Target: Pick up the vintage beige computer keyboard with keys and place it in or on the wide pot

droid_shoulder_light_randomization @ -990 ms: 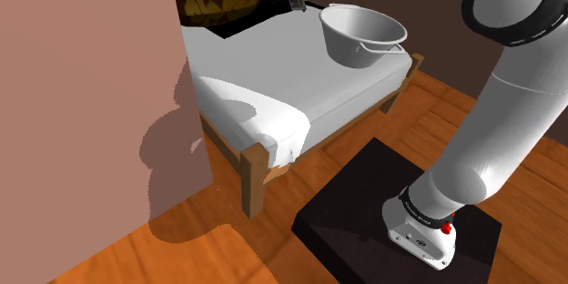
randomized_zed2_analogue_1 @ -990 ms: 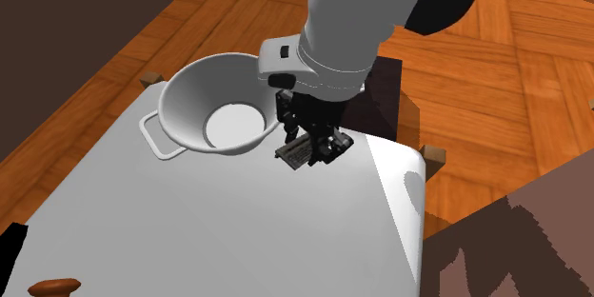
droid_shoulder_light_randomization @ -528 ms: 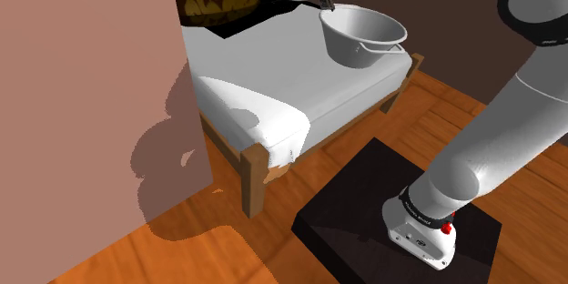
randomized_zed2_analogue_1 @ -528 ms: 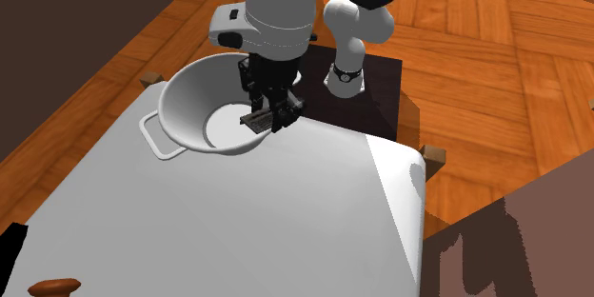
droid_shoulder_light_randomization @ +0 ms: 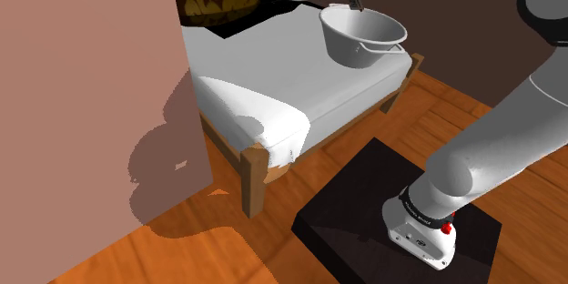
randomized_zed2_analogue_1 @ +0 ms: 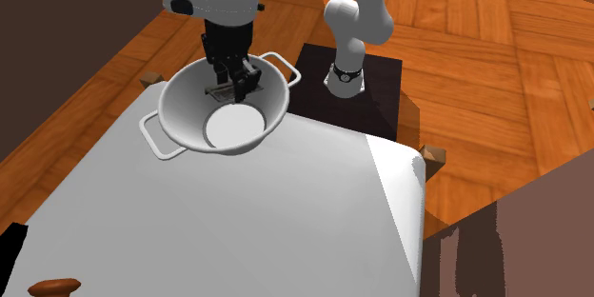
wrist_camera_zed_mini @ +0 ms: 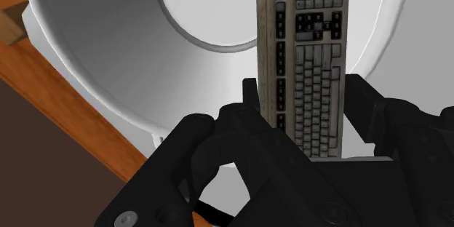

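**A:** Judging by the wrist view, we have the pick-up behind us. The beige keyboard [wrist_camera_zed_mini: 309, 65] is clamped by its long edges between the fingers of the gripper [wrist_camera_zed_mini: 305, 100] and hangs lengthwise away from the hand.

**B:** Agreed, and below it we see the pale inner wall and flat bottom of the wide pot [wrist_camera_zed_mini: 109, 51]. So the carry looks about finished too.

**A:** What we have left is the placing itself: lower, let go, draw back. In the shoulder view the keyboard's lower end seems to be near the rim of the pot [droid_shoulder_light_randomization: 350, 45], and we cannot tell whether it touches anything inside.

**B:** We would call it held over the mouth and not yet set down. The pot stands on the white bed [randomized_zed2_analogue_1: 238, 219], near the foot-end corner farther from the stand [randomized_zed2_analogue_1: 381, 90].

**A:** As for pose, in the second exterior view our arm rises from the stand and arches over. The hand points nearly straight down, with the gripper [randomized_zed2_analogue_1: 231, 74] over the stand-side half of the pot.
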Controlling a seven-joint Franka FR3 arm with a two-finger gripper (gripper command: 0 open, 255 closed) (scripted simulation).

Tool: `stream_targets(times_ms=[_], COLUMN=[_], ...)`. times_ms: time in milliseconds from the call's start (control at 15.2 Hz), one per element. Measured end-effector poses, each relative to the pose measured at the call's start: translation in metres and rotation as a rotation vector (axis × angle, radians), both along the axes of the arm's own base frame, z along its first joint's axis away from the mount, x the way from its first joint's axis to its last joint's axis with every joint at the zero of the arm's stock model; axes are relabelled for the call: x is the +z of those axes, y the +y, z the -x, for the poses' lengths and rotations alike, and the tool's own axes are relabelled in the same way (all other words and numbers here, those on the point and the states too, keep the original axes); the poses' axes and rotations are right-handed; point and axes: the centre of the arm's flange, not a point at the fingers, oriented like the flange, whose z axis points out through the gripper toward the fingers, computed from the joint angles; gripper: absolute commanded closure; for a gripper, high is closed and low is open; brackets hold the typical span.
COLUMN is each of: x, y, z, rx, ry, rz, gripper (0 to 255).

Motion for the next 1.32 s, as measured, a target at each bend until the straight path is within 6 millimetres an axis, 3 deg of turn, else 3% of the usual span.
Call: stream_targets(times_ms=[264, 396, 1320], x=[0.003, -0.002, -0.073], y=[-0.045, -0.059, -0.062], z=[0.035, 0.039, 0.04], rx=[-0.001, 0.0, 0.001], ry=[0.0, 0.0, 0.0], rz=[-0.001, 0.0, 0.0], gripper=[255, 255, 255])
